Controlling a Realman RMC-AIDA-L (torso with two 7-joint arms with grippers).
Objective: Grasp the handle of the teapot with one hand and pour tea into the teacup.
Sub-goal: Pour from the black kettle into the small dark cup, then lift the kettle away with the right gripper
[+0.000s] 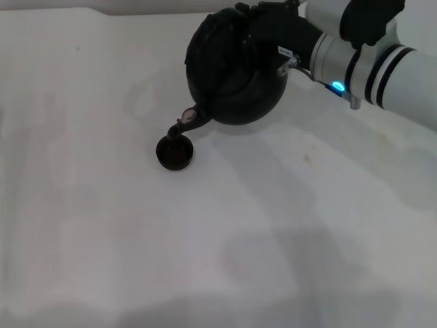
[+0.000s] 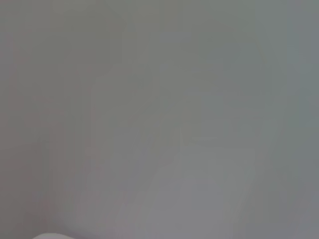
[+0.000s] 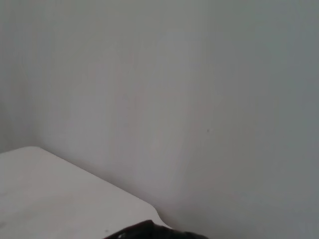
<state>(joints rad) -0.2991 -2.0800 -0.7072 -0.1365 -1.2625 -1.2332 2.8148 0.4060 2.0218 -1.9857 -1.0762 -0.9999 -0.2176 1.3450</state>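
The large dark teapot (image 1: 235, 68) hangs tilted above the white table (image 1: 102, 225), its short spout (image 1: 183, 124) pointing down left over the small dark teacup (image 1: 174, 152). My right gripper (image 1: 273, 31) reaches in from the back right and is shut on the handle at the pot's top; the handle itself is mostly hidden behind the gripper. No stream of tea can be made out. A dark edge of the teapot (image 3: 154, 231) shows in the right wrist view. The left gripper is out of view.
The right arm's white forearm (image 1: 382, 68) crosses the back right corner. A few faint stains (image 1: 307, 158) mark the table right of the cup. The left wrist view holds only a plain grey surface.
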